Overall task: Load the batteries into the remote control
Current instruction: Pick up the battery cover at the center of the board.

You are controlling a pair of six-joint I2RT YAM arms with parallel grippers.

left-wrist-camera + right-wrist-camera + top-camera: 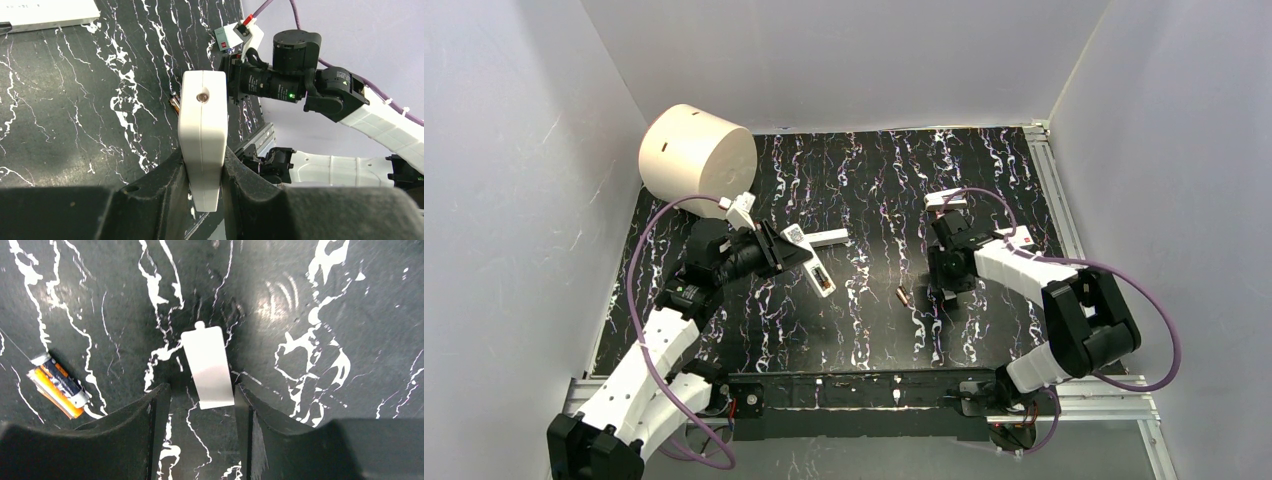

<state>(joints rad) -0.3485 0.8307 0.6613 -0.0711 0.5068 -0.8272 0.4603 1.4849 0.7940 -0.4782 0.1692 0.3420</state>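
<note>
We log left pincer clamped on remote control, presumably steadying it for loading; right pincer open, empty, straddling white cover; batteries at its nine o'clock.

Top view: even, diffuse overhead light. The white walls read pale grey-blue, and the arms cast only faint, soft shadows on the black marbled bench. Focus is sharp throughout, with mild stretching toward the corners.

Left wrist view: the white remote control is bright, nearly washed out on its upper face. The left end effector is a dark, soft-focus mass along the bottom edge.

Right wrist view: a glare patch with fine arcs lies on the bench at upper right. The batteries are crisp, and the right end effector is dim and slightly blurred.
</note>
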